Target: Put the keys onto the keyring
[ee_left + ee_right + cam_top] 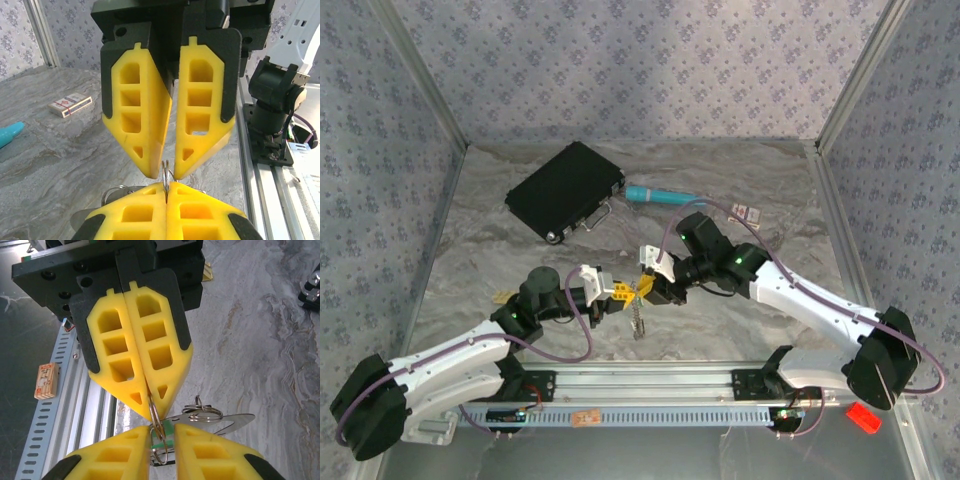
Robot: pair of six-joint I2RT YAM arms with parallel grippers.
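1. Two tools meet tip to tip above the middle of the counter, so the step in hand looks like threading a key onto the ring, not fetching one.
2. The left tool is clamped flat on the keyring, its yellow pads pressed together with the wire loop standing out edge-on from the tips.
3. The right tool stands narrowly parted. The green-headed key sits in that gap, right against the ring. Whether the pads press on the key cannot be told.
4. The keyring is held in the air between the tools, and its short chain hangs down toward the counter.
5. Whether the green-headed key's hole is already round the wire is hidden by the pads.
6. If it is on, the next move calls for the right tool to back straight off without dragging the key. The left tool must hold firm so the ring does not twist.
7. If it is not on, the right tool needs to close on the key again and work it along the coil.
8. Both arms reach inward from the near edge with elbows spread outward. Their forearms converge and their wrists are turned so the tools face each other nearly level.
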